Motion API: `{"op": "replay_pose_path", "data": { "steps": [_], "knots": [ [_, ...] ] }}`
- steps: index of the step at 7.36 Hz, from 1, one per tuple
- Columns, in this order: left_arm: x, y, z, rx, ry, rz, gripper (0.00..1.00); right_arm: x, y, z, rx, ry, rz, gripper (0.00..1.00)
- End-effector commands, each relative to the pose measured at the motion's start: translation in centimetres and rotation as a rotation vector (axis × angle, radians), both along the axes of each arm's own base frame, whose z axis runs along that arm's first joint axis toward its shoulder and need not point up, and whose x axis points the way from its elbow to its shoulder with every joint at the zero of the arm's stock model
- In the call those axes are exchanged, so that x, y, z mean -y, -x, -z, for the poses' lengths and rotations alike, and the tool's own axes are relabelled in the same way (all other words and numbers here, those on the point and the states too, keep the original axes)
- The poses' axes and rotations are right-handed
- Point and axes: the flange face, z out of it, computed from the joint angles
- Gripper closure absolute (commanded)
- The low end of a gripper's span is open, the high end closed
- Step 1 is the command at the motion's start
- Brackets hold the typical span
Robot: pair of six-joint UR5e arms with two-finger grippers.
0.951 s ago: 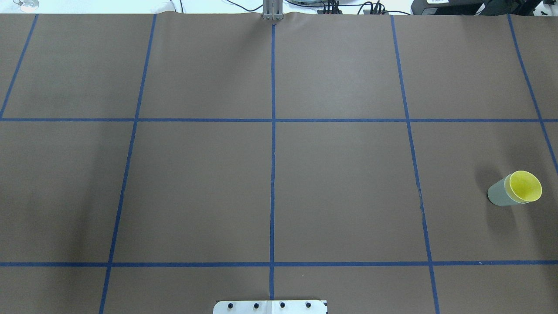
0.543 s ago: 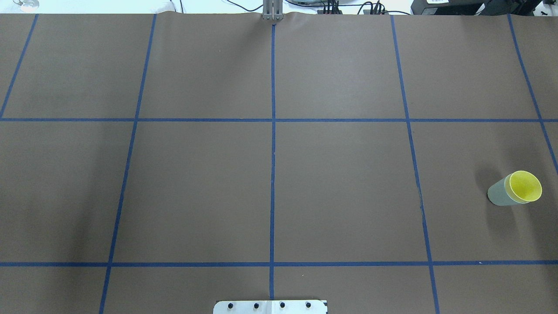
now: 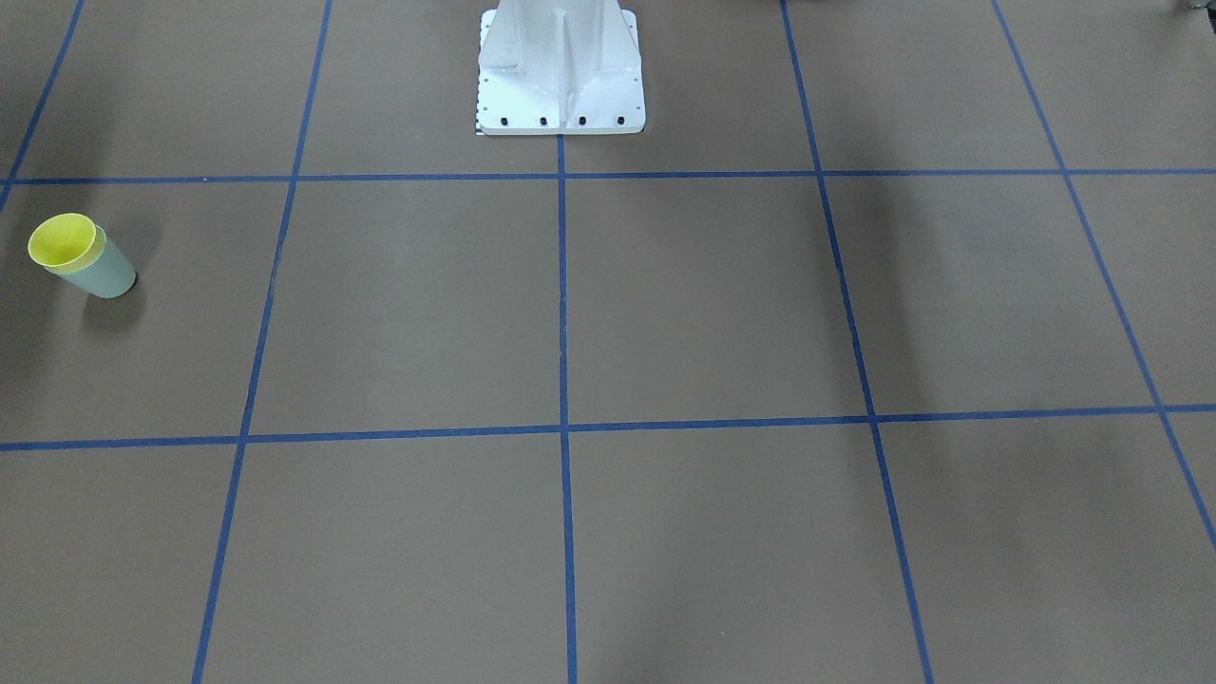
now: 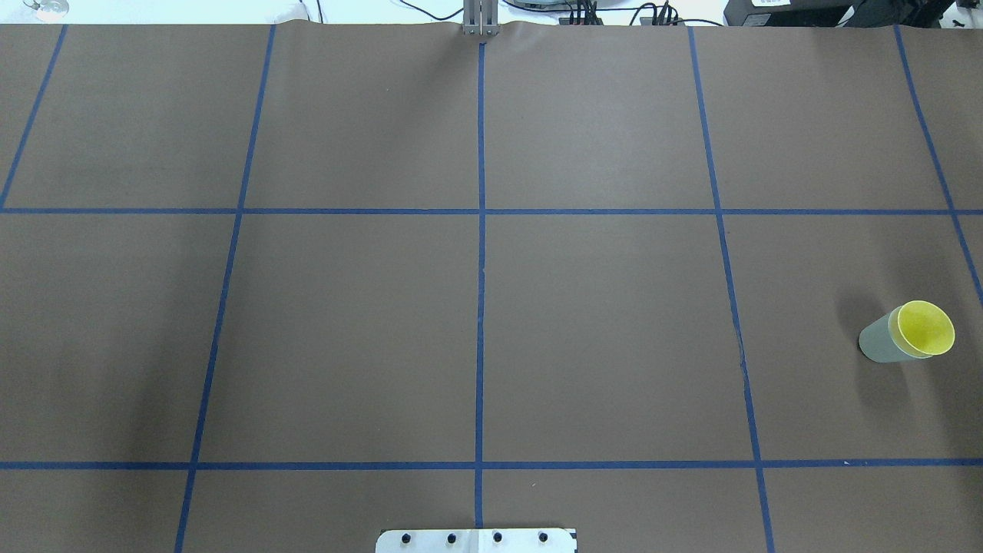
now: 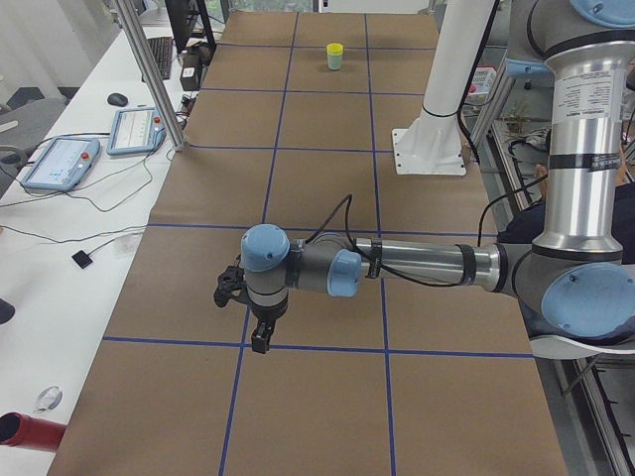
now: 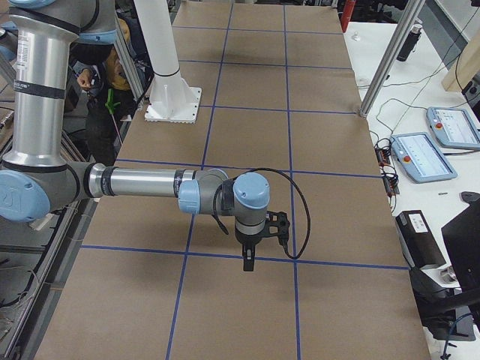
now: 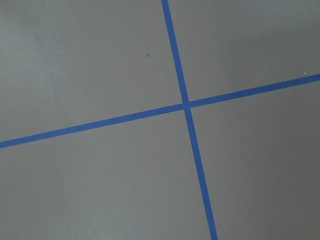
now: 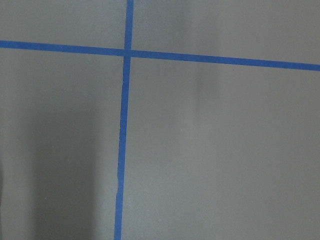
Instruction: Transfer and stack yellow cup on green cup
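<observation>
Judging by your views, stacking looks done: the yellow cup (image 4: 927, 329) sits nested in the green cup (image 4: 875, 347) near the table (image 4: 599, 330)'s right edge, while the left gripper (image 5: 260, 340) and right gripper (image 6: 248, 262) hang well apart from it, and I cannot tell how their jaws stand.

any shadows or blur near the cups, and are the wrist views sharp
Overhead exterior: sharp, a soft shadow beside the green cup holding the yellow cup. Front-facing: faint broad shadow bands across the table. Left wrist: crisp tape lines, even light. Right wrist: crisp, darker shading at left.
</observation>
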Motion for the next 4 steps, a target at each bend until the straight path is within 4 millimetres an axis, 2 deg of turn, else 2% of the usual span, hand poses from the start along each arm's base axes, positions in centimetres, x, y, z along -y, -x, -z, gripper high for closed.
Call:
{"op": "replay_pose_path", "data": {
  "steps": [1, 4],
  "knots": [
    [-0.56, 0.05, 0.14, 0.000, -0.001, 0.002, 0.00, -0.18, 0.00, -0.14, 0.000, 0.004, 0.000, 0.00],
    [-0.65, 0.07, -0.12, 0.001, 0.006, 0.004, 0.00, -0.41, 0.01, -0.34, 0.000, 0.006, 0.002, 0.00]
  ]
}}
